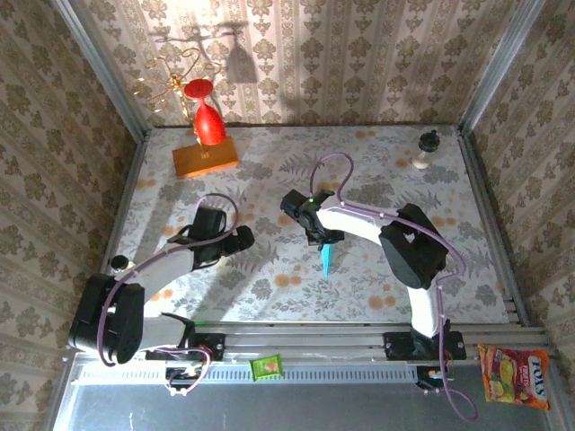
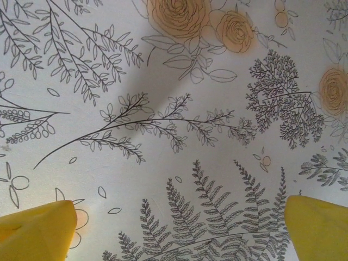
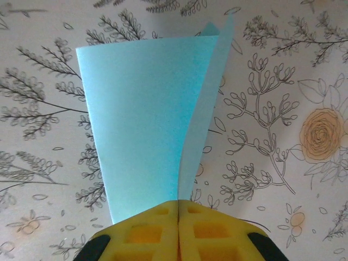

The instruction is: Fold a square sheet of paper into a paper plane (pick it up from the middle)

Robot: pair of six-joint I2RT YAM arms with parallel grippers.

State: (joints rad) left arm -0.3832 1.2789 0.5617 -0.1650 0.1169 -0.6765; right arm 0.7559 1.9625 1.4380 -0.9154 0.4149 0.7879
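- The right gripper (image 1: 321, 235) is clenched on the paper plane (image 1: 326, 259) near the middle of the table (image 1: 269, 278); its yellow pads (image 3: 144, 234) meet on the narrow end.
- The plane's wide end (image 3: 141, 119) fans out away from the pads, one loose flap edge curling to the right.
- The left gripper (image 1: 235, 241) is spread wide and holds nothing; its fingertips (image 2: 38, 228) hang over bare cloth, well apart from the plane.
- Bare cloth lies on all sides of the plane.
- The orange block (image 1: 205, 159) sits near the far left edge, and a small bottle (image 1: 426, 151) is in the far right corner.
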